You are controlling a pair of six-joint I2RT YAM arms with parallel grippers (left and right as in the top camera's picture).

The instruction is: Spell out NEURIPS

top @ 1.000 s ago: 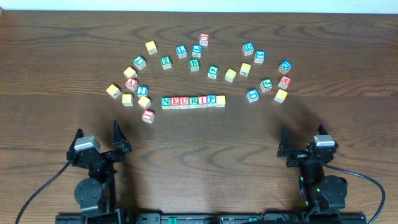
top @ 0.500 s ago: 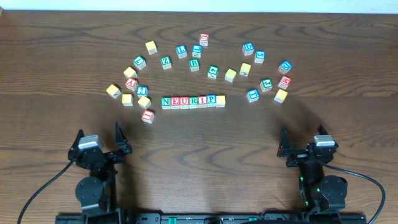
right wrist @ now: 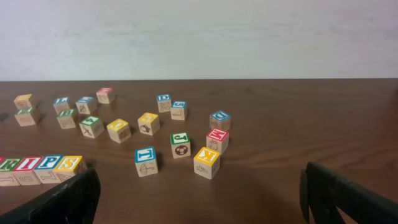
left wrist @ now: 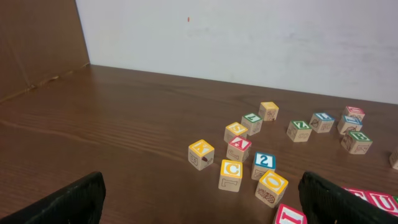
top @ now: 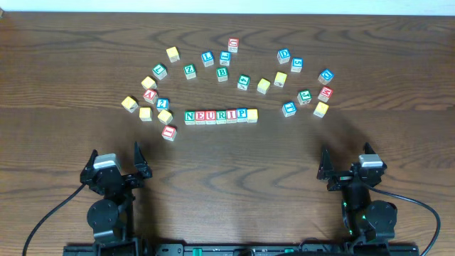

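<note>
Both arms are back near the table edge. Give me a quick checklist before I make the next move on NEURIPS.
1. Row reads N-E-U-R-I-P in the overhead view: ok.
2. Yellow end block shows S in the right wrist view: ok.
3. Row blocks side by side in a straight line: ok.
4. Left gripper open, empty: ok.
5. Right gripper open, empty: ok.
6. Red block lies apart from the row's N end: ok.

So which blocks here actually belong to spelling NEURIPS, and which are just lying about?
Belongs to the job:
- row of seven blocks reading NEURIPS
- yellow S block at the row's right end

Lying about:
- left cluster of loose blocks
- middle arc of loose blocks
- right cluster of loose blocks
</note>
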